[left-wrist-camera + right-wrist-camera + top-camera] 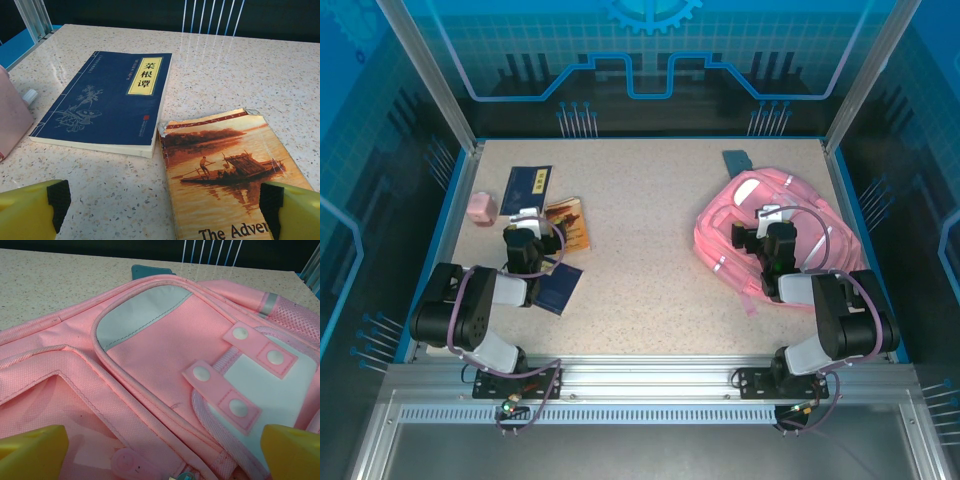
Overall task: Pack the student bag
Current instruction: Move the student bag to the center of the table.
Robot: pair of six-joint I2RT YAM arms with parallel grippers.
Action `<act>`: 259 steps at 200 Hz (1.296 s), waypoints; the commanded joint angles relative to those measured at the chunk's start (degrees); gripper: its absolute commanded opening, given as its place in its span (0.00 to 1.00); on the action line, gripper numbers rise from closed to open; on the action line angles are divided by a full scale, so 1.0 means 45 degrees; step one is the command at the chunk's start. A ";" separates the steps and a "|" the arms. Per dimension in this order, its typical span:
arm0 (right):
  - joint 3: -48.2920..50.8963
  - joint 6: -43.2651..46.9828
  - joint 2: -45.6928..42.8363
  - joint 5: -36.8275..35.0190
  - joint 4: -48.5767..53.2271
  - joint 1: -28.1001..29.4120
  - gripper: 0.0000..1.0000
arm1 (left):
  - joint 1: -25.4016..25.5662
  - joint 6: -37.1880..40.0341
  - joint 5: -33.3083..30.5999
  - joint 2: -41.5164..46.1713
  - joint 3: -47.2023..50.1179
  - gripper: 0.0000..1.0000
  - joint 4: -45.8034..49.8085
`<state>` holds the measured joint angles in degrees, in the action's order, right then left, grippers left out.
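Plainly, the student bag [770,235] lies flat at the right of the counter [650,190] in the top view. Its pink panels face up and its straps trail toward the lower left. From the right wrist its front pocket, pale trim and two snap tabs are close under the camera [165,355]. I cannot tell whether the main compartment is unzipped.

The right end effector [760,225] hangs directly over the bag, spread wide and empty. Its yellow fingertips [32,450] stand at the two lower corners of the wrist view, with fabric between them [162,460]. A rounded pink tab, possibly a zip pull, sits at the bottom edge, so this pose looks meant to get the bag open or hold it steady.

A teal flat item [737,160] pokes out from behind the bag at its upper edge.

Well apart, at the left of the frame, lie the things that will probably be packed. A blue book with a yellow title label [527,185] lies flat, its corner just beside a worn paperback with a sunset river cover [570,225]. A darker blue book [558,288] lies lower down, and a small pink block [481,207] sits near the left edge.

The left end effector [528,218] hovers low over these, also spread and gripping nothing. In its wrist view [160,215] the paperback [225,170] runs under the right fingertip, which suggests it is lined up for that book.
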<state>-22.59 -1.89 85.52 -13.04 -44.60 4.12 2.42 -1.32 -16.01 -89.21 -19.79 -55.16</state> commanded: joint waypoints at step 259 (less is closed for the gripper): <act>-0.6274 -0.5131 -0.1837 0.3853 1.6954 -0.0584 1.00 | 0.0185 -0.5715 0.4219 0.5766 -0.4505 0.99 1.2173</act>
<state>-52.56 -22.57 75.53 -1.63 25.45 4.67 2.70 -24.53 -2.50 -62.35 -38.13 -6.00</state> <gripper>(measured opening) 0.997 0.990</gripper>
